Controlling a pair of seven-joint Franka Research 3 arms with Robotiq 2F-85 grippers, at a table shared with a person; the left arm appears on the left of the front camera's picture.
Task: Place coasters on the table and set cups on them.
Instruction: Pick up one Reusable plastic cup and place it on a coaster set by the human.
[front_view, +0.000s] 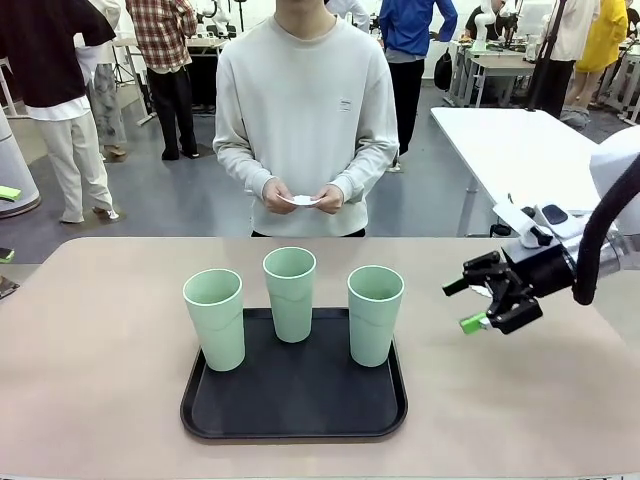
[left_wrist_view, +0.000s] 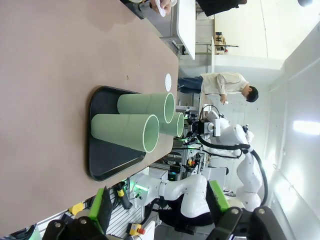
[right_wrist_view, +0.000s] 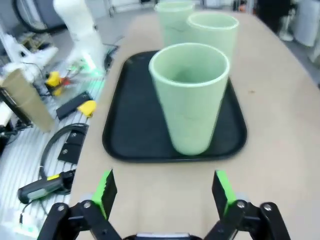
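Note:
Three mint-green cups stand upright on a black tray (front_view: 290, 405): the left cup (front_view: 215, 318), the middle cup (front_view: 290, 293) and the right cup (front_view: 375, 314). At the table's (front_view: 90, 380) far side a person holds white coasters (front_view: 301, 199) in both hands. My right gripper (front_view: 465, 305) hovers open to the right of the tray, empty. In the right wrist view it (right_wrist_view: 162, 187) faces the nearest cup (right_wrist_view: 192, 95) from a short way off. My left gripper (left_wrist_view: 160, 202) is open and empty, far from the cups (left_wrist_view: 132, 131).
The black tray (right_wrist_view: 125, 125) sits at the middle front of the beige table (right_wrist_view: 280, 165). Bare tabletop lies left of and beyond the tray (left_wrist_view: 107, 160); a white coaster lies to its right. A white table (front_view: 520, 140) stands behind on the right. Tools and cables (right_wrist_view: 50, 182) lie below the table's near edge.

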